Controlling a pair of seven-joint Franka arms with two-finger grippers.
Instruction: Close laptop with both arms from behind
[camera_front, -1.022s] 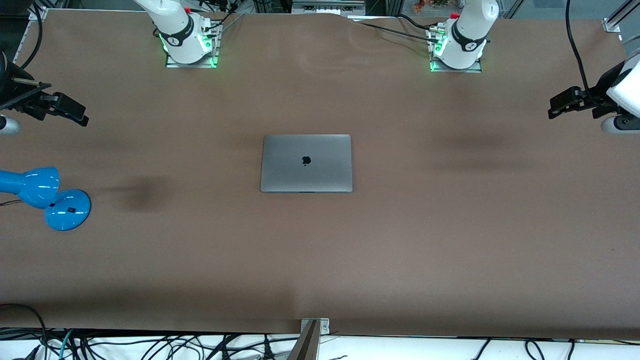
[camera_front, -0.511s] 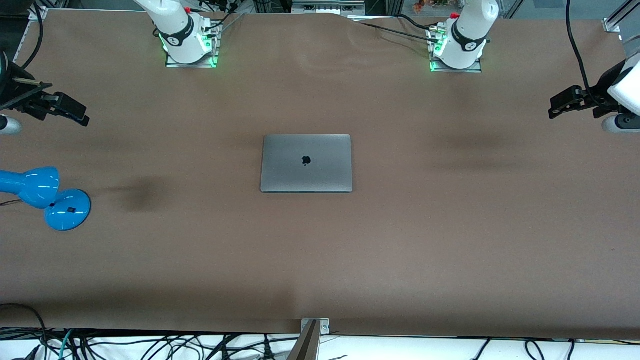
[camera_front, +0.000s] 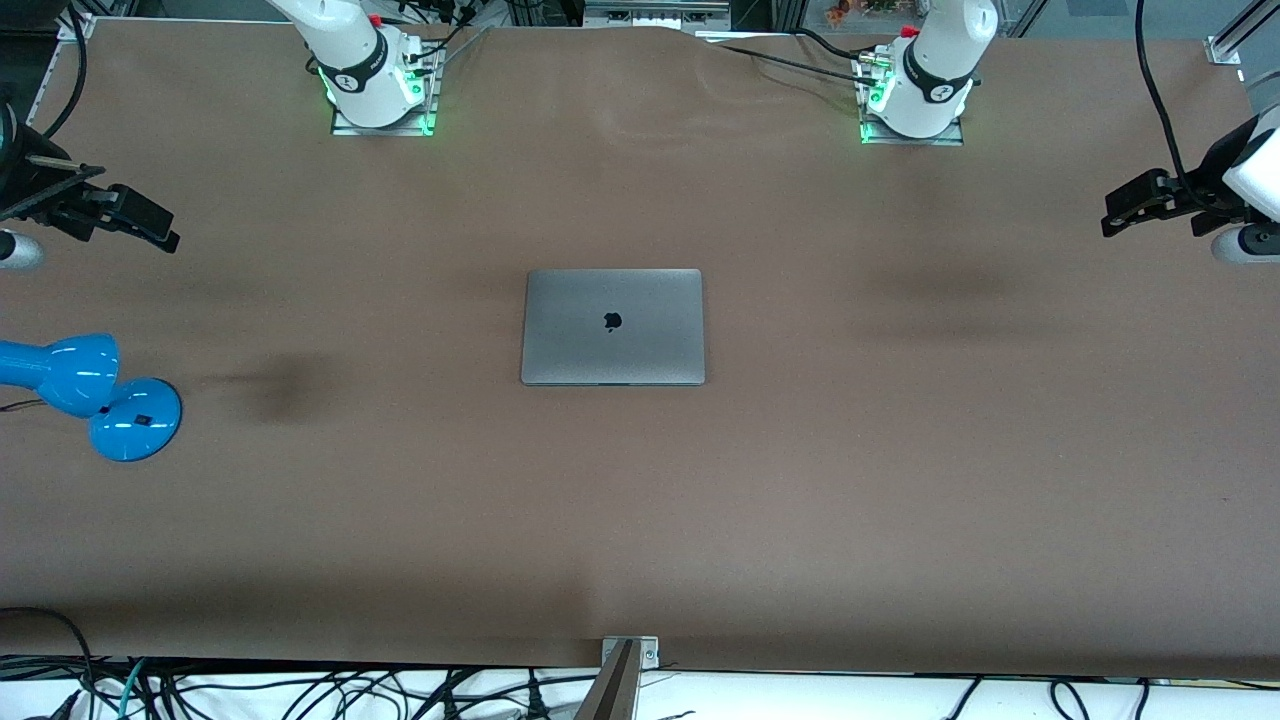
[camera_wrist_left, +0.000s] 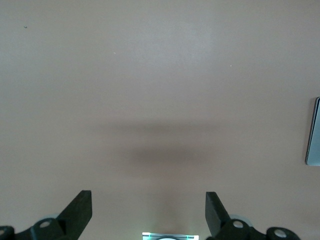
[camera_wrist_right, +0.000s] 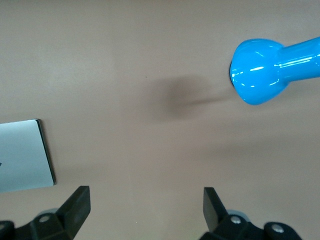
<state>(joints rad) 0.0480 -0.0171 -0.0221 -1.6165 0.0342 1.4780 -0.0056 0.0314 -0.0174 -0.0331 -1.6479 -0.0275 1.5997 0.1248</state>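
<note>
The space-grey laptop (camera_front: 612, 326) lies flat on the brown table with its lid down and the apple logo facing up. Its edge also shows in the left wrist view (camera_wrist_left: 314, 132) and in the right wrist view (camera_wrist_right: 22, 156). My left gripper (camera_front: 1110, 212) hangs open and empty over the table at the left arm's end, well away from the laptop; it also shows in the left wrist view (camera_wrist_left: 148, 201). My right gripper (camera_front: 165, 232) hangs open and empty over the right arm's end; it also shows in the right wrist view (camera_wrist_right: 146, 196).
A blue desk lamp (camera_front: 132, 420) stands at the right arm's end, nearer the front camera than the right gripper; its head shows in the right wrist view (camera_wrist_right: 257, 70). Both arm bases (camera_front: 378, 95) (camera_front: 912, 100) stand at the table's robot edge. Cables hang along the front edge.
My left gripper has hardly moved. The laptop and the right arm have not visibly moved.
</note>
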